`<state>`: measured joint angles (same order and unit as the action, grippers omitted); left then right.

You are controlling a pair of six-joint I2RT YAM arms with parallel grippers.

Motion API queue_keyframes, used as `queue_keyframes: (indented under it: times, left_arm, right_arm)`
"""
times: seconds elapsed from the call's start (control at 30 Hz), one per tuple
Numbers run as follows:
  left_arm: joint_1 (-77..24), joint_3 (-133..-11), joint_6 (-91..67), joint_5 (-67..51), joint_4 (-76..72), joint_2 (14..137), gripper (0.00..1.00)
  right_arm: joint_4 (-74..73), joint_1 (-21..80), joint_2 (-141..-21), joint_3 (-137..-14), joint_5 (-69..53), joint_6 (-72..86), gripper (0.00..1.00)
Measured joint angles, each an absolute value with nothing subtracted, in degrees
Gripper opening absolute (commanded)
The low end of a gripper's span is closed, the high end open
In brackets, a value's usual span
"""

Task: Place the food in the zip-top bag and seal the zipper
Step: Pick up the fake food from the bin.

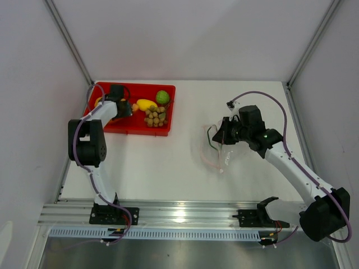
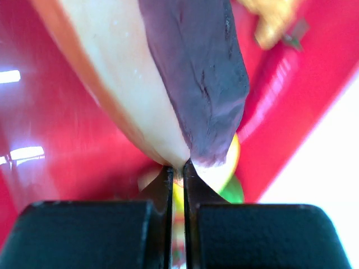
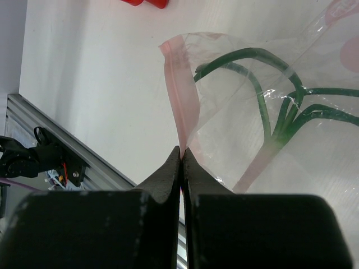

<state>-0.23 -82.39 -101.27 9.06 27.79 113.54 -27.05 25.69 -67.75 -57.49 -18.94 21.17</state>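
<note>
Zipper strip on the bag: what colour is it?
Pale pink. The zipper strip shows best in the right wrist view.

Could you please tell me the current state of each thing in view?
Left gripper: jaws shut on food slice.
Right gripper: jaws shut on zipper.
Zip-top bag: unsealed, green-leaved vegetable inside.
Red tray: holds lime, yellow fruit, nut cluster.
</note>
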Motion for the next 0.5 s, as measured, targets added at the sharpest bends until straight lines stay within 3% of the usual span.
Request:
queue_keyframes:
  times: [0.5]
  left_arm:
    - [-9.2,-69.1,-91.7,8.6,28.1,87.7,0.01]
  right_arm:
    - [-29.1,24.2,-66.4,-58.1,-19.3,22.5,0.0]
